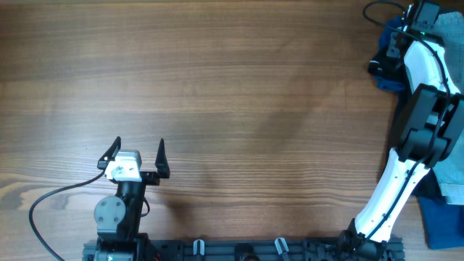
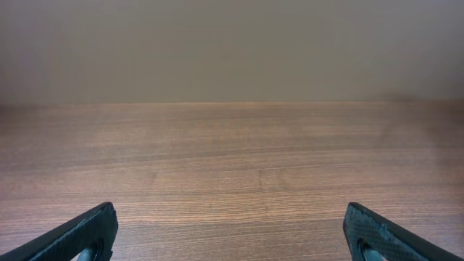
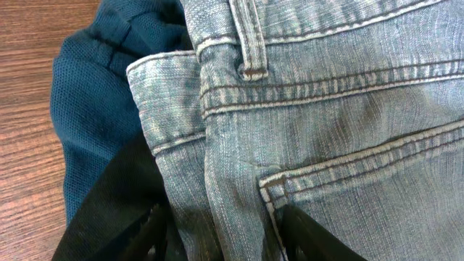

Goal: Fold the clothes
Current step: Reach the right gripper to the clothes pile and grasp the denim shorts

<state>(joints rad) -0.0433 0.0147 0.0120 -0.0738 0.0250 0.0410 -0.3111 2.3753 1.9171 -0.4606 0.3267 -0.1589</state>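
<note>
The denim shorts [image 3: 326, 109] are lying at the bench's [image 1: 217, 87] far right corner, a fold sitting between the fingers of the right claw [image 3: 223, 216]. Can't tell if it's clamping. Meanwhile the left claw [image 1: 138, 154] is hanging wide open.

the shorts [image 3: 341, 130] are faded coarse denim (thick stitching), the table [image 3: 22, 145] matt grained wood.

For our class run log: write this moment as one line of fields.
left claw: open, over table | right claw: astride shorts waistband fold, grip unclear | folding: not started
</note>
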